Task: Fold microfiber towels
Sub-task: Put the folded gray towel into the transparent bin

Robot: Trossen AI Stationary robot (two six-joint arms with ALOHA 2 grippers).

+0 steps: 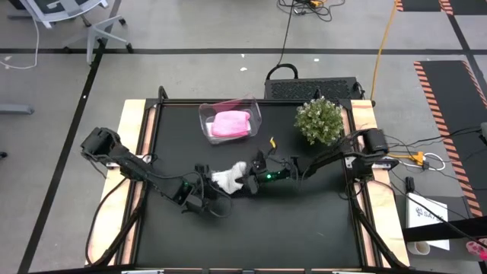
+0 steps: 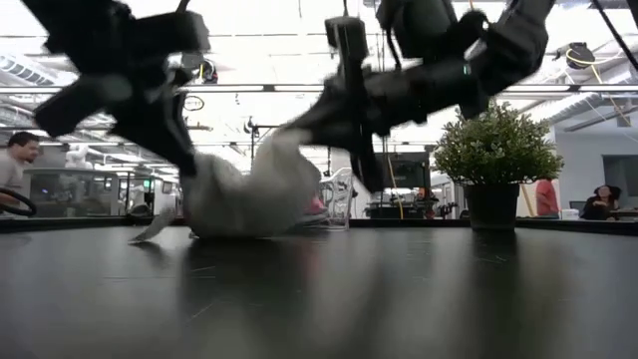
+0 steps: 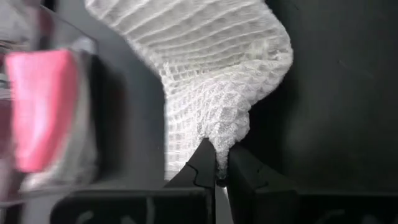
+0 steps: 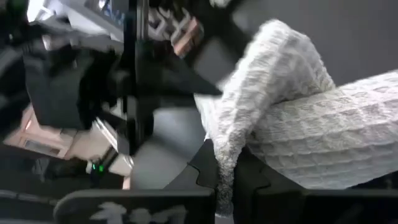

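Ref. landmark: white towel, bunched at table centre on the black mat.

1. Nearest, at the towel's front-left end: my left gripper. Jaws nearly closed, pinching a thin edge of the waffle-weave cloth; wrist view confirms fabric caught between the fingertips. Cloth rises away from the pinch in a twisted fold.

2. At the towel's right end: my right gripper. Jaws likewise narrow, clamped on a cloth edge; the towel runs out from between the fingers in its wrist view.

3. Key relation: towel lies between the two grippers, long axis approx. left-right across the table, both ends held. Neither arm is nearer; each sits at its own end. In low view the towel is a hump, lifted at the grips, sagging to the mat in the middle. Judgement: next move needs the grippers drawn apart along that axis to spread the cloth flat before any fold. Risk: thin pinch may slip.

4. Behind the towel: clear bin holding the pink towel; well apart from both grippers.

5. Behind-right of the towel: potted plant, clear of the work.

A third towel: white, under the pink one in the bin.
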